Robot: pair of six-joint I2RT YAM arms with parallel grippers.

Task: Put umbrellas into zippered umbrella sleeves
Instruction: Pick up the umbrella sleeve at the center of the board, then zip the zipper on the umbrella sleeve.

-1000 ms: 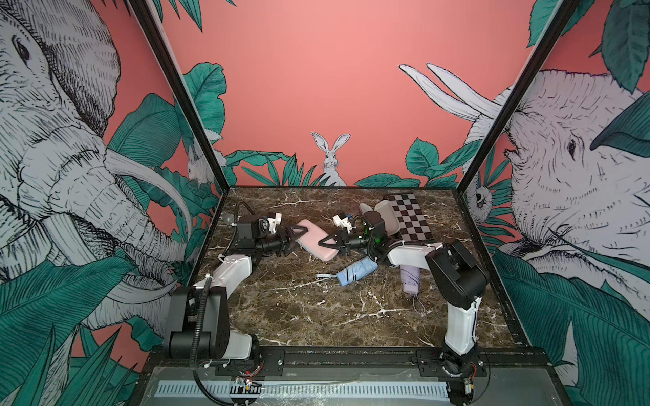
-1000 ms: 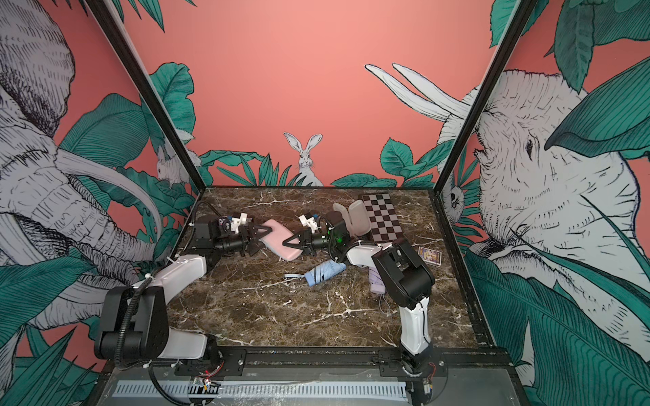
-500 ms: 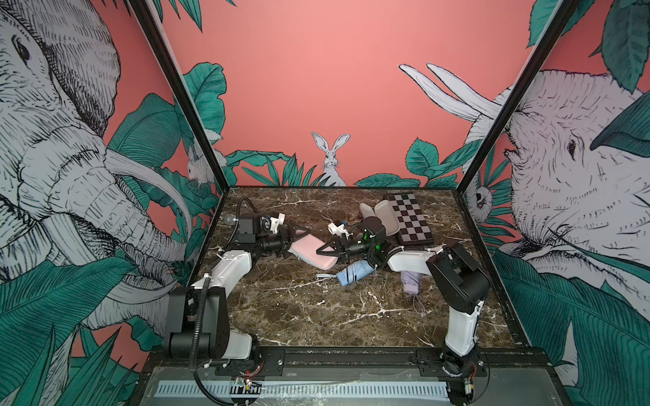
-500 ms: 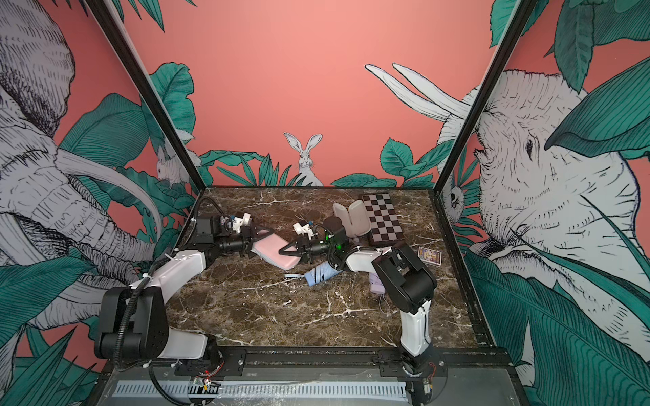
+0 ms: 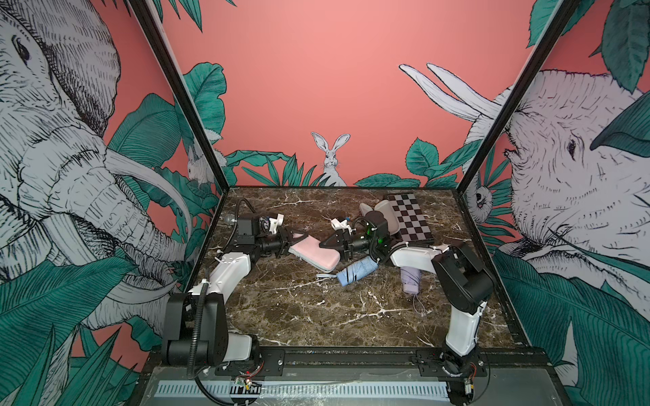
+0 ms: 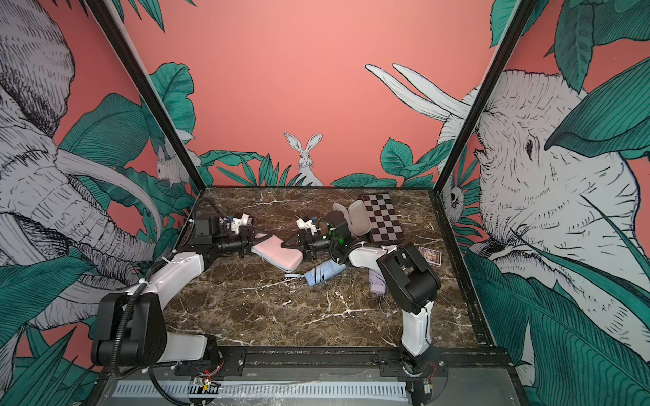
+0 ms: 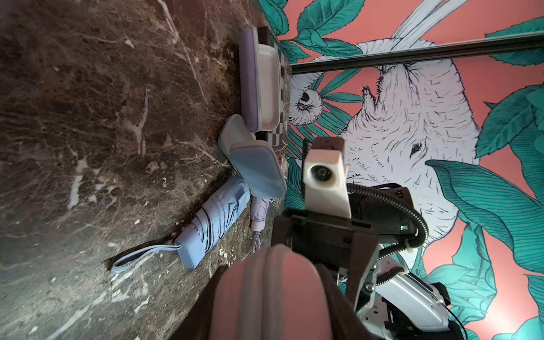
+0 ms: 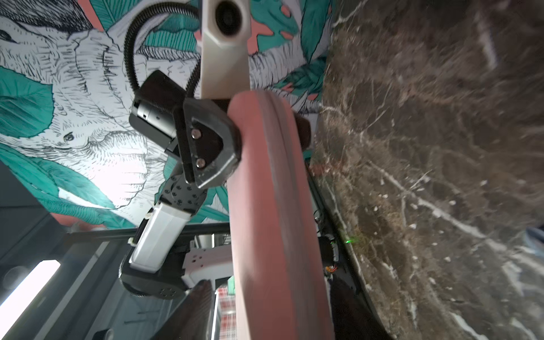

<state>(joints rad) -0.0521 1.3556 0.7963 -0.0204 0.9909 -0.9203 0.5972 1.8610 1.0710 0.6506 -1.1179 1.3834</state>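
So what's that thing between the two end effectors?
A closed pink case, reaching from the left end effector to the right end effector. Both top views show it.

**Both grippers meeting at the pink sleeve**

In a top view, the left gripper [image 5: 289, 242] is gripping one end of the pink sleeve [image 5: 313, 256]. The right gripper [image 5: 334, 242] is standing at the opposite end, with a dark finger lying over it. The blue umbrella [image 5: 357, 271] is lying on the bench [image 5: 316, 316] just beside the sleeve. The lilac umbrella [image 5: 410, 279] is resting partly under the right arm. An opened pale sleeve [image 5: 388, 214] is leaning by the checkered board [image 5: 409, 219].
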